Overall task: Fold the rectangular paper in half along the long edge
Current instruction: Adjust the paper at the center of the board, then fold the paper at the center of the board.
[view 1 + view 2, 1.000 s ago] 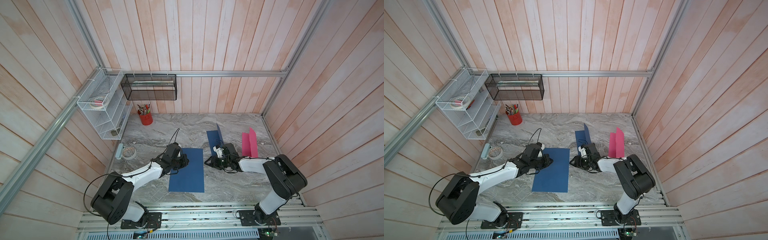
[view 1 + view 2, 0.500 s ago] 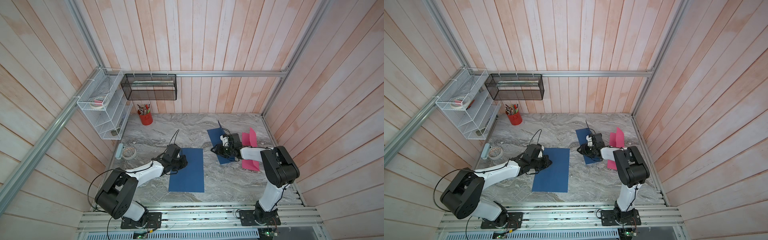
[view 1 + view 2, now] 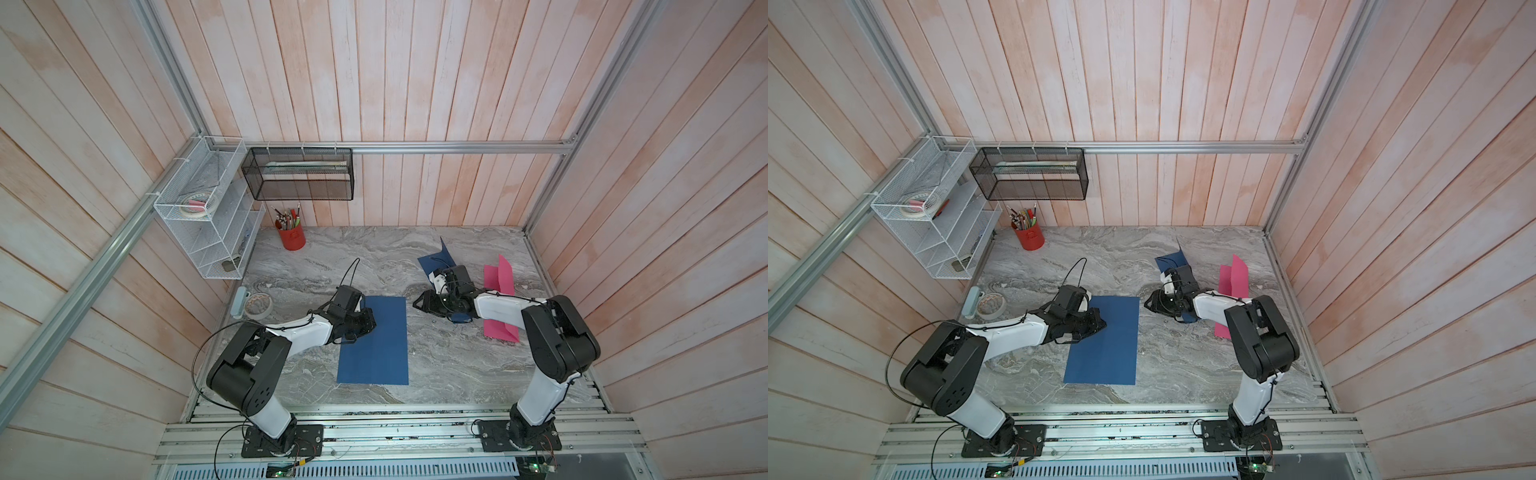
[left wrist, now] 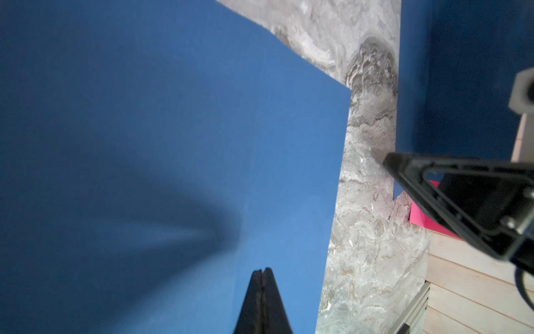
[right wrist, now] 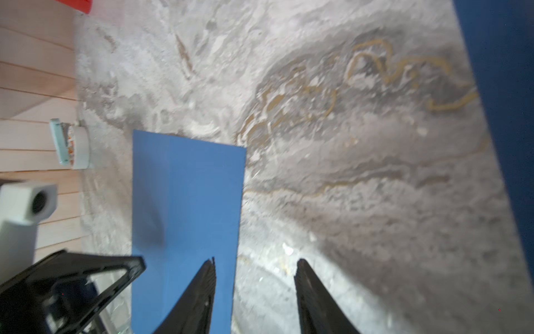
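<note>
The rectangular paper [image 3: 376, 345] [image 3: 1106, 345] is dark blue and lies flat on the marble table in both top views. My left gripper [image 3: 371, 323] [image 3: 1101, 325] is shut with nothing in it, its tips low over the middle of the paper's width, towards the far end. In the left wrist view the closed tips [image 4: 261, 271] point across the blue sheet [image 4: 173, 130]. My right gripper [image 3: 417, 303] [image 3: 1147, 304] [image 5: 255, 260] stands open and empty just right of the paper's [image 5: 185, 202] far right corner.
A second blue sheet [image 3: 436, 259], folded and partly standing, lies behind and under my right arm. A folded pink sheet [image 3: 498, 278] is to its right. A red pen cup [image 3: 291, 239] stands at the back left, and a tape roll [image 3: 257, 305] by the left wall.
My right gripper swung back towards the folded blue sheet, then came left and now sits closer to the flat paper's far right corner. The left gripper has stayed over the middle of the paper's width.
</note>
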`<move>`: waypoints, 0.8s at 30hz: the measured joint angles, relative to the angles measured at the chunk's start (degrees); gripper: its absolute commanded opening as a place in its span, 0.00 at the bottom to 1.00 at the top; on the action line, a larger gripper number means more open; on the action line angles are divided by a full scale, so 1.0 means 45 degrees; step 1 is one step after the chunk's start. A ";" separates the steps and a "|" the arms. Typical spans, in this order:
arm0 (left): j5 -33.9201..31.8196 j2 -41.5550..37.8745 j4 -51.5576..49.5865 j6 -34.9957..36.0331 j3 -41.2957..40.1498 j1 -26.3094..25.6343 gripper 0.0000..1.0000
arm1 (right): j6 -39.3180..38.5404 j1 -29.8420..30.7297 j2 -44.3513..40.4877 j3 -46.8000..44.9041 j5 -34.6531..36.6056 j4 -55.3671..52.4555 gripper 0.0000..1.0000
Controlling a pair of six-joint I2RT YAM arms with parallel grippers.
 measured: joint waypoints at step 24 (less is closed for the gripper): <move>0.1370 0.1603 0.0695 0.1103 0.0447 -0.0228 0.00 | 0.2093 0.1627 -0.1520 -0.4061 -0.0981 0.3191 0.51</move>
